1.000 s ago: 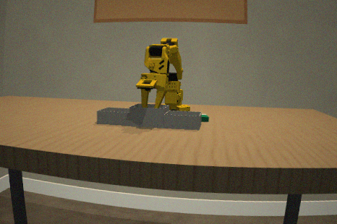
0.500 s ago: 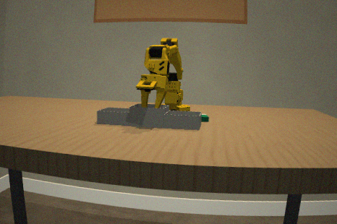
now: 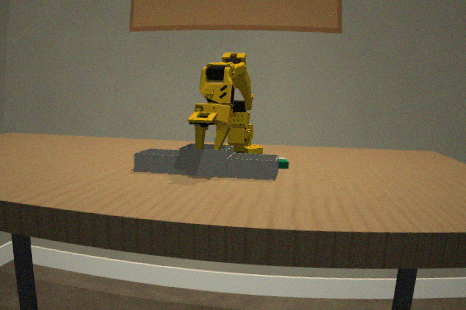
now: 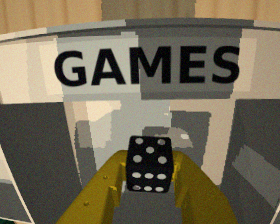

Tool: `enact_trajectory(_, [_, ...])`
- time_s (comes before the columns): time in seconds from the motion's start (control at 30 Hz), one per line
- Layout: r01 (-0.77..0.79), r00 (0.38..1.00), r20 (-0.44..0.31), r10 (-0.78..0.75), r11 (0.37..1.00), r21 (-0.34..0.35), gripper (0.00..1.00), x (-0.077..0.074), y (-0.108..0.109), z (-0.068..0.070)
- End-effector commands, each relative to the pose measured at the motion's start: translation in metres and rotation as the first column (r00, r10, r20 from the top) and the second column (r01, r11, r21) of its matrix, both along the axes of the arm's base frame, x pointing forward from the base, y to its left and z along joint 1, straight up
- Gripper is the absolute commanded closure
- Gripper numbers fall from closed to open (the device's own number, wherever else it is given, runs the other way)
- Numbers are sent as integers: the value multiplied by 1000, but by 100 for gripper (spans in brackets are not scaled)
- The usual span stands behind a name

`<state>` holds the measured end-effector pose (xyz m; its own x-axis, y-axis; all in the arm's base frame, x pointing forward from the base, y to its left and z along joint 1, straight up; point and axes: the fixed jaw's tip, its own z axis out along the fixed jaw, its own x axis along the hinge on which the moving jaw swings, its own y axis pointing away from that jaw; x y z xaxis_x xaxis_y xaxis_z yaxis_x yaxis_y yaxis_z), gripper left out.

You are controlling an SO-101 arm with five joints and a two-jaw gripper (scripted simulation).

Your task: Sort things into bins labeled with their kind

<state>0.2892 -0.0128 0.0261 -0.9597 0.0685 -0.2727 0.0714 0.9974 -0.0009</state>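
In the wrist view my gripper point(image 4: 149, 169) is shut on a black die point(image 4: 149, 163) with white pips. It hangs above the inside of a grey bin point(image 4: 31, 143) whose far wall carries the label GAMES point(image 4: 147, 66). In the exterior view the yellow arm bends down over the row of grey bins point(image 3: 205, 162), with the gripper point(image 3: 210, 146) just above the middle bin. The die is too small to make out in the exterior view.
A small green thing point(image 3: 283, 162) lies on the table just right of the bins. The table's front edge point(image 3: 230, 240) is well away.
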Motion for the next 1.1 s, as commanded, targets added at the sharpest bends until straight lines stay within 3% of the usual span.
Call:
enact_trajectory(0.0, [-5, 998, 55, 5, 1000, -1, 97, 6, 3, 12])
enact_trajectory(0.57, [-5, 998, 55, 5, 1000, -1, 84, 6, 3, 12])
enact_trajectory(1.07, [-5, 998, 55, 5, 1000, -1, 83, 5, 3, 16])
